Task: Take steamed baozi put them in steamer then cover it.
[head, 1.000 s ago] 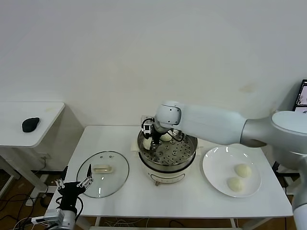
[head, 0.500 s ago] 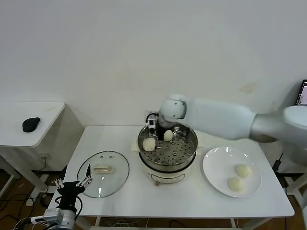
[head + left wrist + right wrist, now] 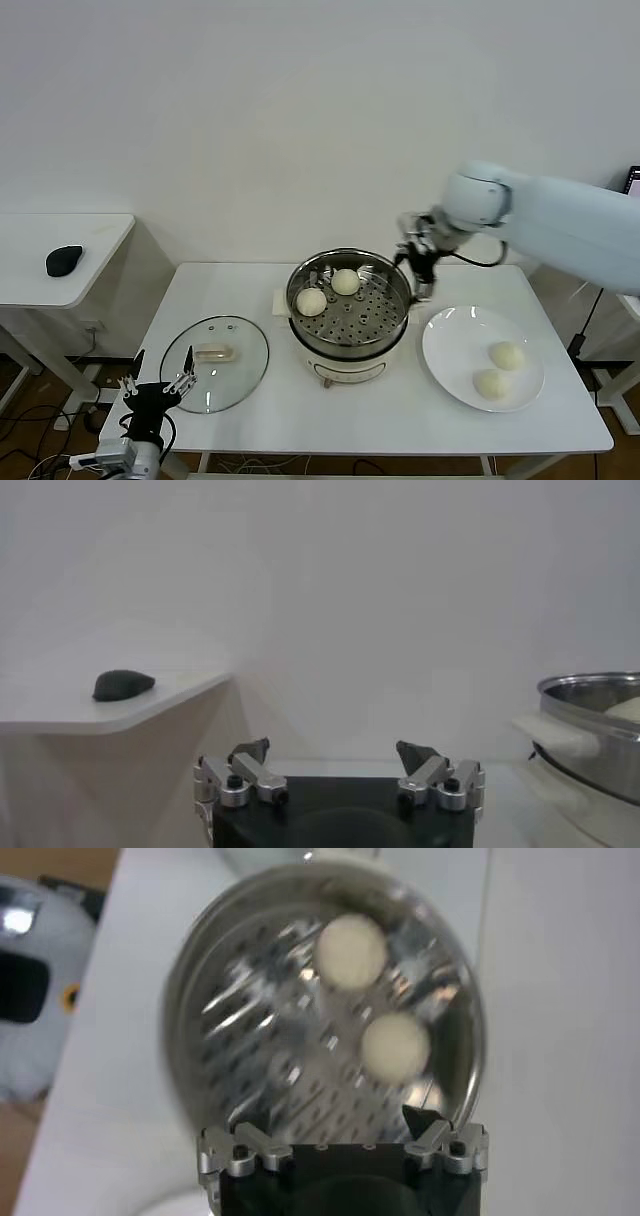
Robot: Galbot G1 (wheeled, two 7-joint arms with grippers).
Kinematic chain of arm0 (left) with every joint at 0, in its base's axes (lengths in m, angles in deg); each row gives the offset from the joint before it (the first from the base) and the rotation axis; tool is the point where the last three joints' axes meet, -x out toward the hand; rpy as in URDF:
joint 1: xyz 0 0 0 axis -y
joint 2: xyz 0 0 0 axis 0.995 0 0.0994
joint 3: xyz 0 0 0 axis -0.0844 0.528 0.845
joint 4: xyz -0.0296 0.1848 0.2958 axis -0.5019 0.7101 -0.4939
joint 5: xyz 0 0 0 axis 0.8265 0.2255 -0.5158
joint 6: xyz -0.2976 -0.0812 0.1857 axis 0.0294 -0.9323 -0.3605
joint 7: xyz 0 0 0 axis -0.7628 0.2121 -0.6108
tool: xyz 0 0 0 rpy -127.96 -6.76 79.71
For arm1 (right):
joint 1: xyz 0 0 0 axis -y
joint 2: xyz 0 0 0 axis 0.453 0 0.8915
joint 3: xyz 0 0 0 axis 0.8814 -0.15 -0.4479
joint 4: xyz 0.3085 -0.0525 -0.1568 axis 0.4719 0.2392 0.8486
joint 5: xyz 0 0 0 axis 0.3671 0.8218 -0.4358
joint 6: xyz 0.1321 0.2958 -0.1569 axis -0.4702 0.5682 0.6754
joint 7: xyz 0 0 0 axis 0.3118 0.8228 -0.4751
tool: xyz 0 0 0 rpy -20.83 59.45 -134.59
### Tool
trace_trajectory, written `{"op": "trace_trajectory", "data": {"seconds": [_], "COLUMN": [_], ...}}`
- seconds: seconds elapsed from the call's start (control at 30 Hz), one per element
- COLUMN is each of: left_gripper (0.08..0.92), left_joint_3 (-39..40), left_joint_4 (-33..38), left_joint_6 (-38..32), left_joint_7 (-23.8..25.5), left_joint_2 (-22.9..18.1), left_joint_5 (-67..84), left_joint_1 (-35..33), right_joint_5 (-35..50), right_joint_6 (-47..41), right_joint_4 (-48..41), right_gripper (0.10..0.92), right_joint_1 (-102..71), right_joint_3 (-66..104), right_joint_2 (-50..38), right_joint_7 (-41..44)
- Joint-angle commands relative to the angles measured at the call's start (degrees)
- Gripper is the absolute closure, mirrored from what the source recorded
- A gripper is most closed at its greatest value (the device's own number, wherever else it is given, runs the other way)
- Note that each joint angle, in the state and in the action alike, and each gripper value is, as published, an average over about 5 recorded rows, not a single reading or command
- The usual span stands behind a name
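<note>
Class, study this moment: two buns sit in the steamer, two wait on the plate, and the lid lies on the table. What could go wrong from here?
1. The two baozi in the steamer sit close together, one at its left side and one near its centre-back; a later drop may land on one.
2. The open right gripper hangs near the steamer's rim and might clip it heading for the plate.
3. The plate's baozi lie close together, so a grasp could nudge its neighbour.
</note>
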Motion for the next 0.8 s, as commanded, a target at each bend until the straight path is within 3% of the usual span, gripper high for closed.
{"op": "trace_trajectory", "data": {"seconds": [0.03, 0.4, 0.8], "left_gripper": [0.177, 0.177, 0.177], "left_joint_3": [0.21, 0.19, -0.24], "left_joint_4": [-0.11, -0.49, -0.80], "left_joint_6": [-0.06, -0.05, -0.04], "left_joint_7": [-0.01, -0.01, 0.00], "left_joint_2": [-0.21, -0.12, -0.37], "left_joint_5": [-0.24, -1.05, -1.47], "left_joint_1": [-0.14, -0.44, -0.64], "right_joint_5": [-13.37, -24.64, -28.55], "right_joint_6": [8.76, 11.41, 9.99], "right_joint_4": [6.47, 5.89, 2.93], "right_gripper": [0.203, 0.203, 0.203], "right_joint_1": [-6.18, -44.99, -61.17], "right_joint_3": [2.23, 32.89, 45.46], "right_joint_2": [-17.99, -25.78, -21.53], "right_joint_7": [5.42, 0.94, -2.16]}}
